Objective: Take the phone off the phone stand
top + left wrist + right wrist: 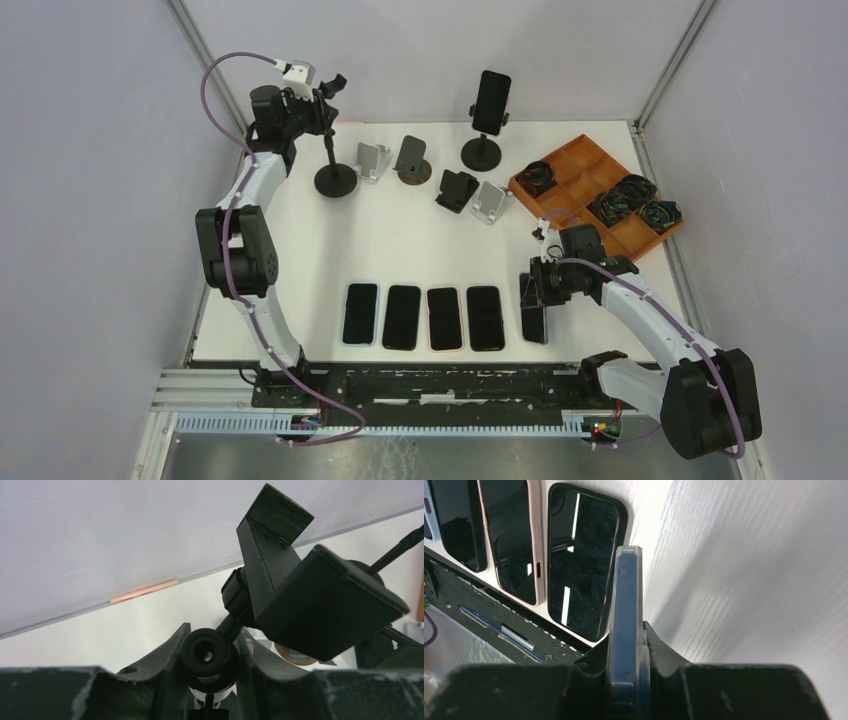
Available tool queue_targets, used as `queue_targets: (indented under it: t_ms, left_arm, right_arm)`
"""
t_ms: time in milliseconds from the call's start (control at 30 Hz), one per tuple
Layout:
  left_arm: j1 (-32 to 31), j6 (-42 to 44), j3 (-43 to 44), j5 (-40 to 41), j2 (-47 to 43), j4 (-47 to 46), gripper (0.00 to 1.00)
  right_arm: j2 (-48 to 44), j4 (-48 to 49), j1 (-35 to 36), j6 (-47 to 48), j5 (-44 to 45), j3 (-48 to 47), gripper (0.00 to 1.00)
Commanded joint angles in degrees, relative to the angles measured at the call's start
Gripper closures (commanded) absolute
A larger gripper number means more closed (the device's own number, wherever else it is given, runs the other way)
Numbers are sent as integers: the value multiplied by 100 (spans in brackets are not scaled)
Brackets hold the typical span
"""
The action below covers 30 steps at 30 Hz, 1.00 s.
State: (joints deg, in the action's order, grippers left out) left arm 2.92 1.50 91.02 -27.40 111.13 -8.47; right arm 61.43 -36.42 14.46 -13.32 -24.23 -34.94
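My right gripper [537,287] is shut on a blue-cased phone [534,318] and holds it on edge, low over the table at the right end of a row of phones. In the right wrist view the phone's edge [625,625] sits clamped between my fingers [626,680]. My left gripper [316,108] is shut on the neck of an empty black pole stand [335,180] at the back left. Its ball knob [209,655] sits between my jaws, under its empty clamp head [320,600]. A second black pole stand [481,153] at the back holds a black phone [491,102].
Several phones lie flat in a row [422,317] near the front edge; the nearest [581,560] is just left of the held phone. Small desk stands [411,160] [490,200] stand mid-back. An orange compartment tray [580,155] with cables is at the back right.
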Motion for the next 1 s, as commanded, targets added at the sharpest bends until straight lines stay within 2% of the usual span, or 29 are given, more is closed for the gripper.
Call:
queue_targets:
  t_ms: [0,100,300,367,433,633,700,833,967]
  left_arm:
    - [44,539,460,172,-53,-789,98]
    - [63,783,374,297,-38,-931,98]
    - [220,397,-8,-135,11,-1246,98]
    - [222,308,-146,-237,3,-1303,94]
    - [241,176,-245,-344,-24,-1317,83]
    - [401,-386,-428,-241,-137,-1488,37]
    - [423,-410,-500,-181,-224,-1500,26]
    - [435,-333,-614,-229,-404,-1560,25]
    - [437,-365,-503,-609,-399,-1619,39]
  right_arm:
    - [203,179,-27,87,-117,-59,100]
    - [432,407,-25,46,-353,16,100]
    - [965,802,-21,-17,-724,119,100]
    - [1096,821,-18,11,-728,118,100]
    - [1186,850,-15,40,-716,150,100]
    - [1409,1175,-18,-53,-646,344,100]
    - [1482,1314,-17,-117,-662,365,100]
    - [1653,1384,-21,-93,-658,229,100]
    - [1725,1349,-17,-57,-643,147,100]
